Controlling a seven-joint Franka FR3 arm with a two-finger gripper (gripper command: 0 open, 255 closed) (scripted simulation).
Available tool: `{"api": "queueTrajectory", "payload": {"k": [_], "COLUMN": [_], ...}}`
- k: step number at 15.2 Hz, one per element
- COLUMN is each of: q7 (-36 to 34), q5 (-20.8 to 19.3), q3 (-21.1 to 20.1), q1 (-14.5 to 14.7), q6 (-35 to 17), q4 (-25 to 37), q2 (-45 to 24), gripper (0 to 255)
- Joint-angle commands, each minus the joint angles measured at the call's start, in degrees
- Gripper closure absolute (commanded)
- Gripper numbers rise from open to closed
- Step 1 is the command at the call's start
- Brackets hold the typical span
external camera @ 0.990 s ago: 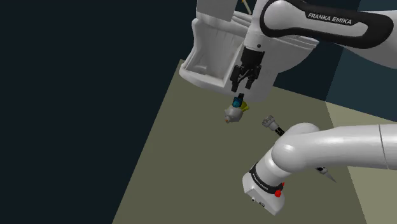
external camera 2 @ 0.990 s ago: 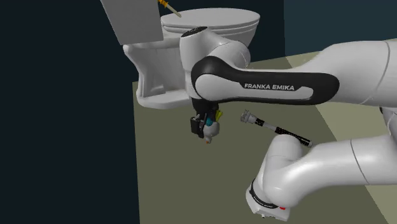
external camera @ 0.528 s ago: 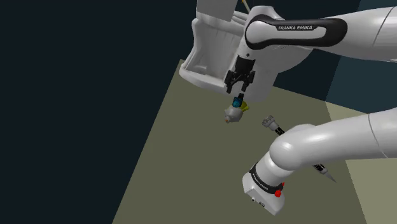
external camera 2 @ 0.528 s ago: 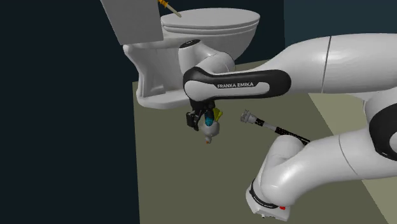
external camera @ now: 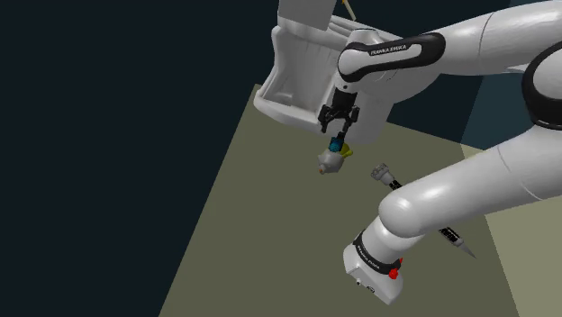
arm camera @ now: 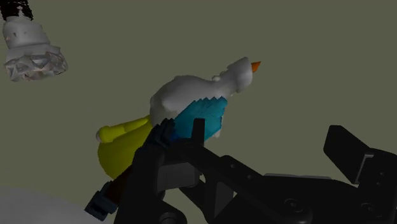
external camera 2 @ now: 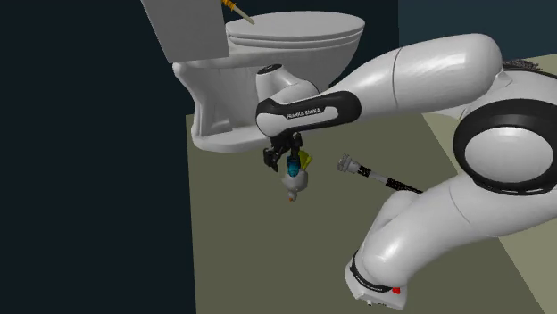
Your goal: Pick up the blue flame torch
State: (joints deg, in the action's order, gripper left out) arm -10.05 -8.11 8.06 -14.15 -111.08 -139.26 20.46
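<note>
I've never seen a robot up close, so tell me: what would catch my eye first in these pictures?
A big white arm arches across the second exterior view, its black pincer open just above a small blue torch on the olive floor. Behind them stands a white toilet, and a black-handled tool lies to that view's right of the torch.

A dull olive floor (external camera: pixel 261 243) filled the dimly lit scene, with a paler strip (external camera: pixel 536 279) along the shoulder view's right. A white toilet (external camera 2: pixel 295 40) stood at the floor's far edge, lid shut, its tank (external camera 2: pixel 183 27) behind. A dark teal wall (external camera 2: pixel 464 36) rose beyond, and a near-black expanse (external camera: pixel 108 153) bordered the floor.
</note>
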Motion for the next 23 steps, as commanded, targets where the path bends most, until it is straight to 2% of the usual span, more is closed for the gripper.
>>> {"api": "queueTrajectory", "payload": {"k": [1,10,19,20,23], "q7": [-0.85,-3.76,-3.95,-3.98,-3.98], "q5": [-0.76,-2.04,-1.68,-1.65,-1.67], "q3": [1.18,6.25,6.45,6.43,6.43], "q1": [-1.31,-6.32,-6.45,-6.42,-6.43], "q6": [-2.79,-11.72,-17.70,-17.65,-17.64], "q4": [0.72,6.97,4.74,4.81,4.77], "q2": [-3.27,-17.46,-21.26,-21.28,-21.22], "gripper": [0,0,0,255,255]}}
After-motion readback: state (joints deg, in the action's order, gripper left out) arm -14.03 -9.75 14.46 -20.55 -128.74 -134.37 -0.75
